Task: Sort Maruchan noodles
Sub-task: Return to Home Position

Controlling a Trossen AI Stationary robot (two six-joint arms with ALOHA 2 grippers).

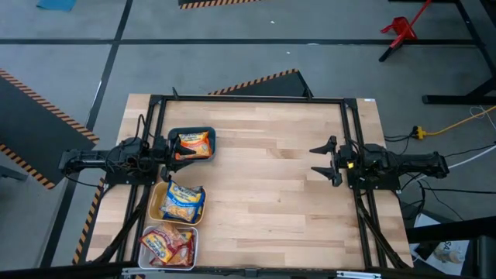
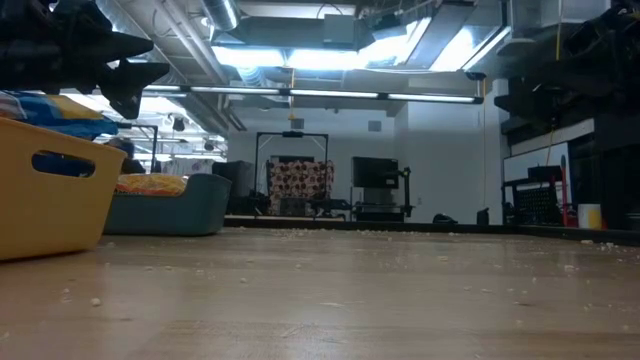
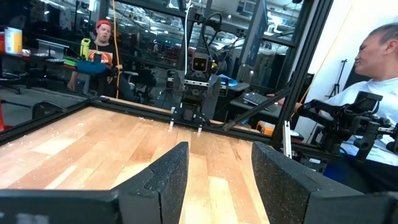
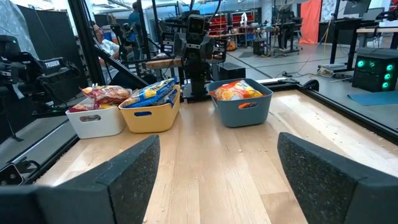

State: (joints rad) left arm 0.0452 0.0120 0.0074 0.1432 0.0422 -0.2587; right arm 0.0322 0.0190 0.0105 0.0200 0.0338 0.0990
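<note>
The Maruchan noodles lie sorted by colour in three trays along the table's left side. Orange packets (image 1: 194,144) fill the teal tray (image 1: 209,133). Blue packets (image 1: 184,201) sit in the yellow tray (image 1: 155,203), and red-pink packets (image 1: 167,243) in the white tray (image 1: 193,249). The right wrist view shows the same orange packets (image 4: 236,90), blue packets (image 4: 152,92) and red-pink packets (image 4: 106,94). My left gripper (image 1: 170,150) hovers open at the teal tray's left rim, level, with nothing between its fingers (image 3: 165,177). My right gripper (image 1: 324,159) stands open at the table's right side, well apart from the trays.
Bare wooden tabletop (image 1: 271,194) stretches between the trays and my right gripper. A black frame (image 1: 248,98) borders the table. Beyond the table a person (image 3: 373,68) sits behind the right arm, and another person (image 3: 99,46) sits farther off in the room.
</note>
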